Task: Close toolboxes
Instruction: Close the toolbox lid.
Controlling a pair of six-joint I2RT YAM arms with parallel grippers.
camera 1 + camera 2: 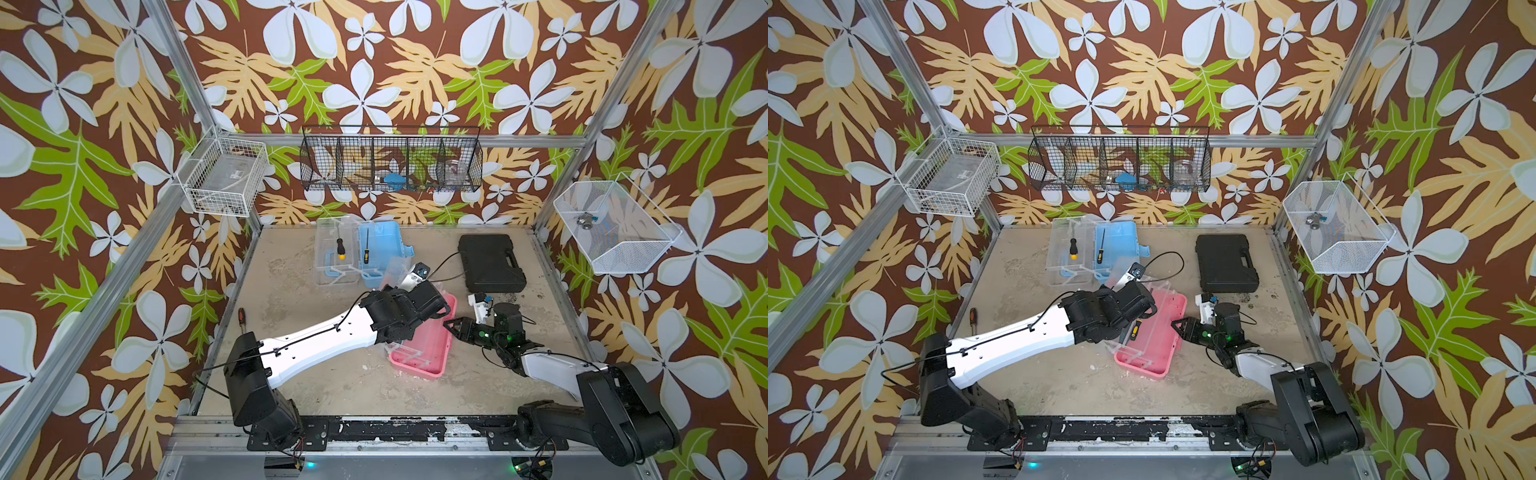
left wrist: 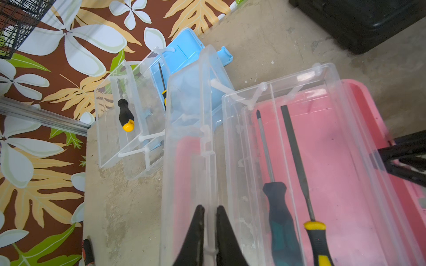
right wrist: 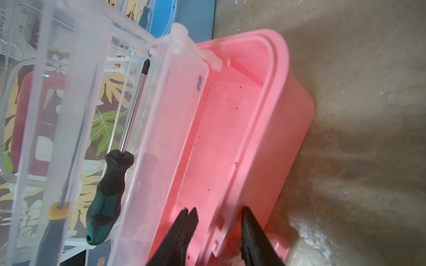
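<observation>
Toolboxes, 2 of them, both sit open on the table (image 1: 316, 374). I see the pink toolbox (image 1: 419, 353) near the middle, between my 2 arms. The blue toolbox (image 1: 382, 245) is at the back, with its clear trays folded out beside it, and the 2 boxes sit close together.

My left gripper (image 2: 210, 208) is pinched narrow on a thin edge of the pink toolbox's clear lid (image 2: 189, 161), which stands raised on the side toward the blue one. A green-handled screwdriver (image 2: 280, 218) and a yellow-handled file (image 2: 315, 241) lie side by side in the pink toolbox's clear tray.

My right gripper (image 3: 219, 210) is about half wide. It has 1 finger inside the pink wall and 1 outside, with a gap showing on the inner side, so it is not yet clamped.

A black case (image 1: 492, 262) lies shut at the back right. A loose screwdriver (image 1: 241, 318) lies by the table's left edge.
</observation>
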